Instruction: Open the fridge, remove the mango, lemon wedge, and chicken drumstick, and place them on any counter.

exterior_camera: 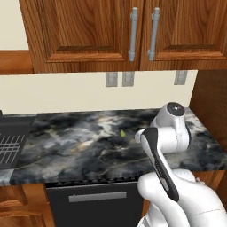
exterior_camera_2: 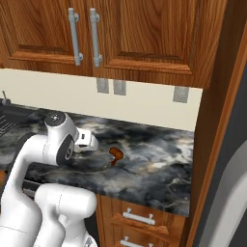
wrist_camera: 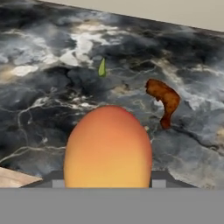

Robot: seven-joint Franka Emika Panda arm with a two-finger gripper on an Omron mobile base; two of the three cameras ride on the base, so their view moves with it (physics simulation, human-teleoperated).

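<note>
While the two-finger gripper (wrist_camera: 107,186) clasps the orange-yellow mango (wrist_camera: 108,146), the yellow-green lemon wedge (wrist_camera: 102,68) and reddish-brown chicken drumstick (wrist_camera: 164,101) already lie on the black marbled counter (wrist_camera: 39,96).

Wooden wall cabinets (exterior_camera: 88,35) with grey bar handles (exterior_camera: 133,34), cream wall (exterior_camera: 66,91), grey outlets (exterior_camera: 119,79)

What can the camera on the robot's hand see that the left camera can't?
The hand view alone shows the mango, big and close between the jaws, and the chicken drumstick lying on the counter. The left base view alone shows the wooden cupboards, the wall sockets and the robot's arm. Both share the black marbled counter and the little lemon wedge on it.
</note>
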